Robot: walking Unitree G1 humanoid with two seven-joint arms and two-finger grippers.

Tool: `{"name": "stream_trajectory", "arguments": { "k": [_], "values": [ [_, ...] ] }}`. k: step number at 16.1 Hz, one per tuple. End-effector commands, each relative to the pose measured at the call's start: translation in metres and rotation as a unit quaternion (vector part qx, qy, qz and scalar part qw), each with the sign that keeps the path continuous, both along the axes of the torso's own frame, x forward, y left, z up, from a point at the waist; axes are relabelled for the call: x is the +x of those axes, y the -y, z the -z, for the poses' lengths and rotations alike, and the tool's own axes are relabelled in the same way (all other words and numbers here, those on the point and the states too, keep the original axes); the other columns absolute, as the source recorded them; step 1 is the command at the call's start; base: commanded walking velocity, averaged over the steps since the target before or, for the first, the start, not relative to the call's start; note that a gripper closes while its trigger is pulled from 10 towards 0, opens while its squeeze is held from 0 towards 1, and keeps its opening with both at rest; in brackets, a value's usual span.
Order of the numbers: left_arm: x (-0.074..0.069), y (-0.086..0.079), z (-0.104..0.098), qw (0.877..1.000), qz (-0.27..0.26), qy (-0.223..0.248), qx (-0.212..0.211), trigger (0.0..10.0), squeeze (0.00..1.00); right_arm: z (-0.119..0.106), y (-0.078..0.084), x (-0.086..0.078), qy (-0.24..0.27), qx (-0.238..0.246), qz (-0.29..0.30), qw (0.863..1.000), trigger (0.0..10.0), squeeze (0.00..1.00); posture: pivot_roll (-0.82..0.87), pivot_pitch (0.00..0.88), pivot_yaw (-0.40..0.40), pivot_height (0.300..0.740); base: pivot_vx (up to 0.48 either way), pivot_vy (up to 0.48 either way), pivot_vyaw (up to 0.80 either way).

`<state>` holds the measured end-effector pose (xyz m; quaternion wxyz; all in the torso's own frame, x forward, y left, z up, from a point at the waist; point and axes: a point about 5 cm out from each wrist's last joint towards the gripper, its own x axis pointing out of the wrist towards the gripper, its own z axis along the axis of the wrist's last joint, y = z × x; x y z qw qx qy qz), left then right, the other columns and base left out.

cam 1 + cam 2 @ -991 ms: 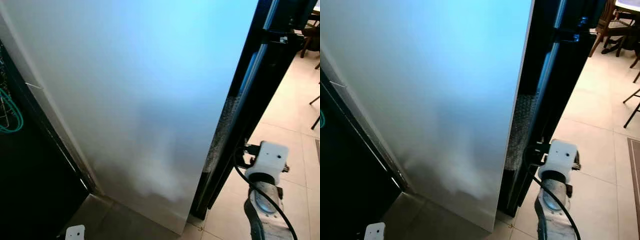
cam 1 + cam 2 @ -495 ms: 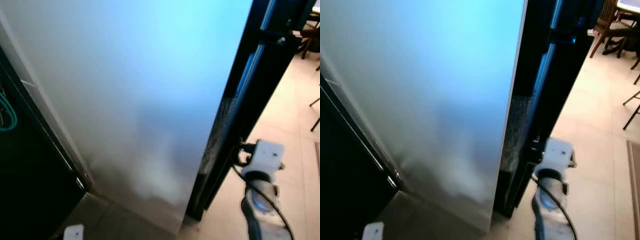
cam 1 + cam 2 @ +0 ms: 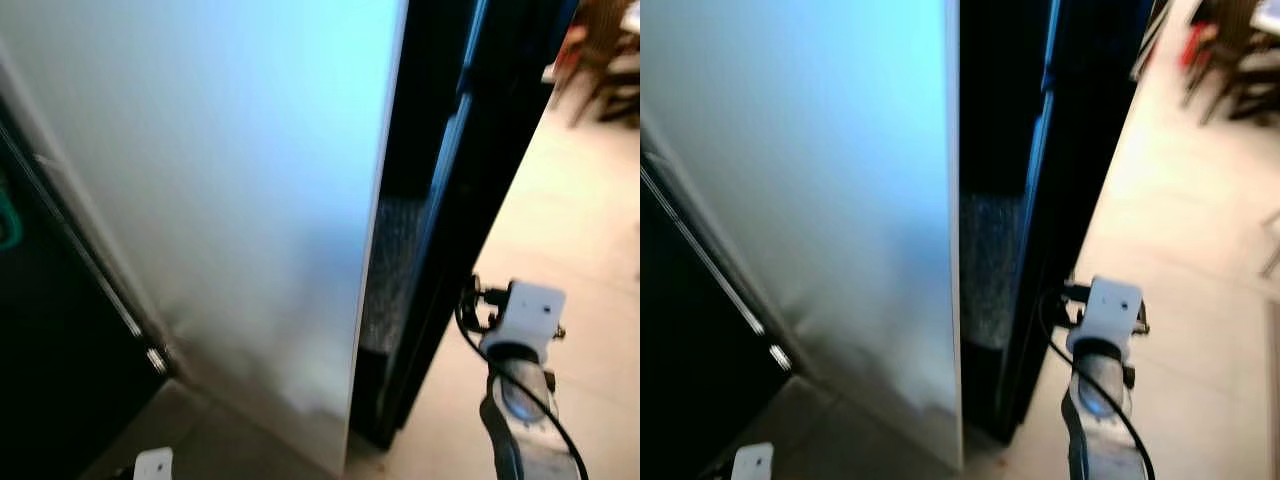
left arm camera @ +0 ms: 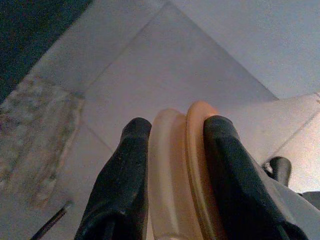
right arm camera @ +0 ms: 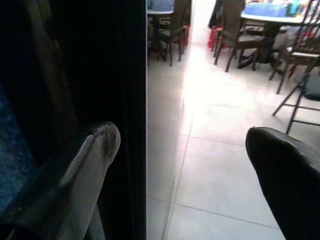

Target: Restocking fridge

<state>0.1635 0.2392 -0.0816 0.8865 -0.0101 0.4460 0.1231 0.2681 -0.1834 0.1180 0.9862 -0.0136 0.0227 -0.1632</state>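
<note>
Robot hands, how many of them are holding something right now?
1. The left hand is shut on a pale orange round-edged object, down over the tiled floor. The right hand is open, beside the dark fridge edge.

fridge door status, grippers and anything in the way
Left gripper shut on pale orange item. Right gripper open, beside fridge door edge. Door shut, nothing blocking.

Pale tiled floor (image 5: 210, 165) ran bright w/ light from the black panel edge (image 5: 132, 125) out to dark wooden chairs (image 5: 235, 37) & a table w/ blue cover (image 5: 270, 10) well beyond it.
</note>
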Motion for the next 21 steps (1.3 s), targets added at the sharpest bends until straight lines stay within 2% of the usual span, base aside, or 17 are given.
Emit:
{"name": "stream_trajectory", "arguments": {
  "k": [1,14,15,16,21],
  "values": [
    [-0.013,0.006,0.008,0.999,0.004,-0.029,-0.015,10.0,0.00,-0.001,-0.001,0.001,-0.001,0.004,-0.002,1.000,10.0,0.00,-0.12,0.000,0.000,0.740,0.000,0.000,0.00],
    [-0.015,0.002,0.008,0.999,0.002,-0.033,-0.013,10.0,0.00,-0.001,-0.002,0.001,-0.001,0.004,-0.002,1.000,10.0,0.00,-0.12,0.000,0.000,0.740,0.000,0.000,0.00],
    [-0.020,-0.004,0.008,0.999,-0.002,-0.036,-0.010,10.0,0.00,0.002,-0.015,0.010,-0.023,0.007,-0.071,0.997,10.0,0.00,-0.12,0.000,0.001,0.740,0.000,0.000,0.00],
    [-0.023,-0.008,0.008,0.999,-0.004,-0.038,-0.009,10.0,0.00,0.004,-0.020,0.012,-0.035,0.007,-0.101,0.994,10.0,0.00,-0.12,0.000,0.001,0.740,0.000,0.000,0.00],
    [-0.023,-0.008,0.008,0.999,-0.004,-0.038,-0.009,10.0,0.00,0.004,-0.020,0.012,-0.035,0.007,-0.101,0.994,10.0,0.00,-0.12,0.000,0.001,0.740,0.000,0.000,0.00]
  ]
}}
